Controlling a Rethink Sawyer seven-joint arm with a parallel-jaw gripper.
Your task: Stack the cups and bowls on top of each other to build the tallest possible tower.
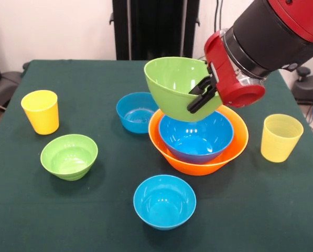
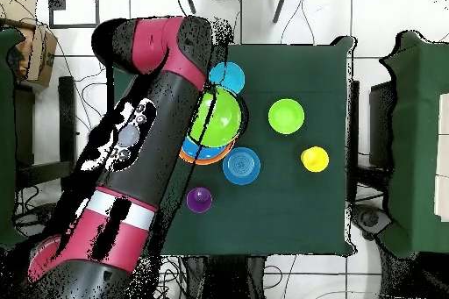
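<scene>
My gripper [image 1: 200,96] is shut on the rim of the medium green bowl [image 1: 174,84] and holds it tilted just above the tower. The tower is the large blue bowl [image 1: 196,139] nested in the orange bowl [image 1: 198,167]. On the table stand the opaque yellow cup [image 1: 40,111], the small green bowl [image 1: 69,156], one small blue bowl [image 1: 137,112] behind the tower, another [image 1: 164,201] in front, and the pale yellow ribbed cup [image 1: 280,137]. The overhead view shows the held green bowl [image 2: 217,118] and the purple cup [image 2: 199,199]; the front view does not show that cup.
The arm [image 2: 149,138] covers the left of the table in the overhead view, hiding the pale cup. The green table cloth [image 1: 250,210] ends close to the front small blue bowl. Other green-covered tables stand beyond the table's sides.
</scene>
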